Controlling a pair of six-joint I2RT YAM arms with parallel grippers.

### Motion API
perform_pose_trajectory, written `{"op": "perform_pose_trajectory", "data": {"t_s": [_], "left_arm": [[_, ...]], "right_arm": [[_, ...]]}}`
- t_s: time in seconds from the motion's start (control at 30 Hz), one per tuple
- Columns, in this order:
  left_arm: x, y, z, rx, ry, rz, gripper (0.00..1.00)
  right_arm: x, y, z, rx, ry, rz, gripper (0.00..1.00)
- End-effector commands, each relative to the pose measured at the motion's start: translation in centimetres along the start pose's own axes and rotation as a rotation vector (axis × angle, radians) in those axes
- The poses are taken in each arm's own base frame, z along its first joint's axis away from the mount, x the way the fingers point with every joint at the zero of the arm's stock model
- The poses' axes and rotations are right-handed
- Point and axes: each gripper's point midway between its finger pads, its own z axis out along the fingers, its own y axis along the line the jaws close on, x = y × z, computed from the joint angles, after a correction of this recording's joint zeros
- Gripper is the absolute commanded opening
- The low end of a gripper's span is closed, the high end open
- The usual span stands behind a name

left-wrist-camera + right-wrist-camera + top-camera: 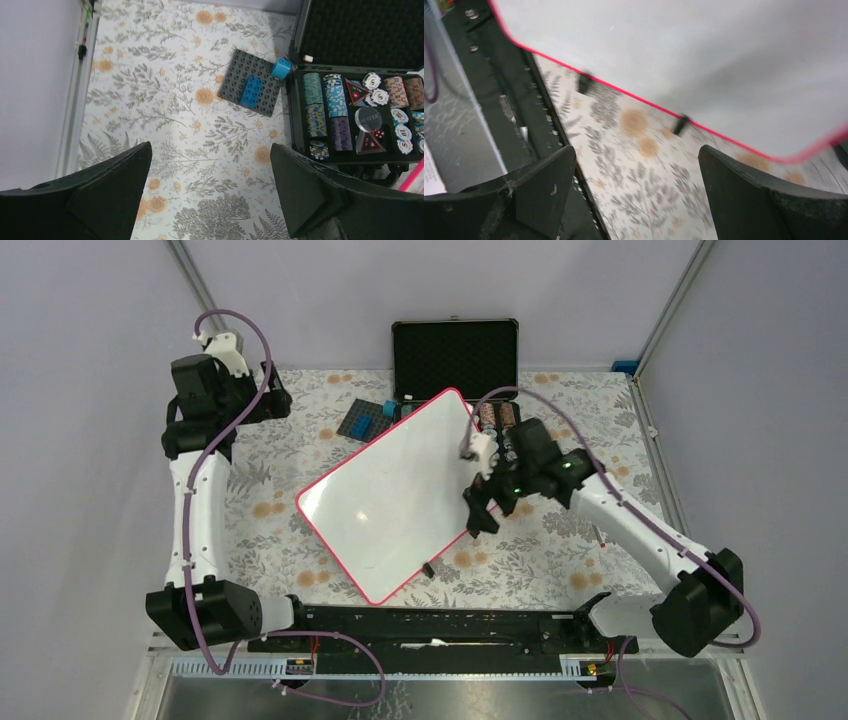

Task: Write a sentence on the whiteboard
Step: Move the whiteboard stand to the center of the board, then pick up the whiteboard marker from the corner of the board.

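Whiteboard (pixel 390 495) lay skewed mid-tabletop (pixel 280 510), surface blank, no writing visible. Right pincer (pixel 636 170) hung at its right edge, jaws spread and empty, so nothing to write with. Left pincer (pixel 210 170) was spread and empty too, far-left, probably to stay clear of the board.

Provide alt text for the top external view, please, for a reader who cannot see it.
A pink-framed whiteboard, showing no writing, lies askew on a floral tablecloth. The right gripper hangs open at its right edge; an open black case with poker chips sits behind.
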Motion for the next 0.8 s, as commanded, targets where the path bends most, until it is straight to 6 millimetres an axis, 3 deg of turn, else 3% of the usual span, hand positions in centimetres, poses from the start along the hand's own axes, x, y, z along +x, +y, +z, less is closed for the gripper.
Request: {"op": "perform_pose_trajectory", "data": {"t_s": [0.0,0.17,0.27,0.37,0.5,0.77], "left_arm": [[-3.0,-1.4,-1.0,0.092,-0.053,0.158,0.99],[-2.1,-3.1,-0.9,0.131,-0.045,0.198,0.99],[-0.8,-5.1,-0.6,0.165,-0.02,0.241,0.99],[0.4,-6.4,-0.2,0.18,0.005,0.275,0.99],[2.0,-8.4,0.1,0.226,0.022,0.308,0.99],[4.0,-8.9,0.5,0.255,0.03,0.315,0.99]], "right_arm": [[2.7,-2.9,-5.6,0.077,0.003,0.095,1.0],[8.8,-10.1,-10.7,0.257,0.057,0.306,0.99],[13.8,-14.2,-13.8,0.361,0.083,0.479,0.96],[17.5,-16.8,-15.8,0.423,0.103,0.598,0.9],[21.2,-18.8,-15.8,0.502,0.167,0.642,0.86],[25.3,-20.6,-13.9,0.572,0.26,0.7,0.69]]}}
